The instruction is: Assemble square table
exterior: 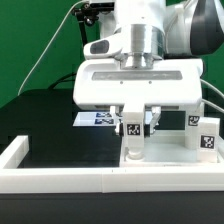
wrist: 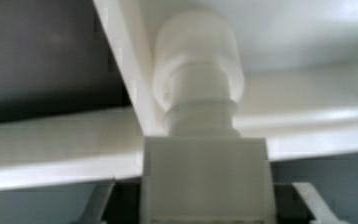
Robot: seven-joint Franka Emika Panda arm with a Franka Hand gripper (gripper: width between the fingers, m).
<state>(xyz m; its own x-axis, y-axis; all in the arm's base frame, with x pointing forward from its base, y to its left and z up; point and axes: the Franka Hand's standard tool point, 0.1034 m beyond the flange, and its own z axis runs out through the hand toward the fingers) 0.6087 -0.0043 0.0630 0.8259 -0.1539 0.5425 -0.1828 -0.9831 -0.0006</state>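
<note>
My gripper (exterior: 133, 128) hangs in the middle of the exterior view, shut on an upright white table leg (exterior: 133, 147) that carries a black-and-white tag between the fingers. The leg's lower end is down at the white square tabletop (exterior: 168, 160), which lies against the front wall; whether it sits in a corner hole is hidden. In the wrist view the leg (wrist: 197, 90) runs straight out from between my fingers (wrist: 311, 204) to the tabletop's flat white face (wrist: 309, 70). My gripper (wrist: 202, 205) clamps the leg's square tagged end.
A tagged white leg (exterior: 206, 140) stands upright on the exterior view's right, with another tag just behind it. The marker board (exterior: 95, 118) lies flat behind the gripper. A low white border wall (exterior: 60, 180) runs along the front and the left side of the black table.
</note>
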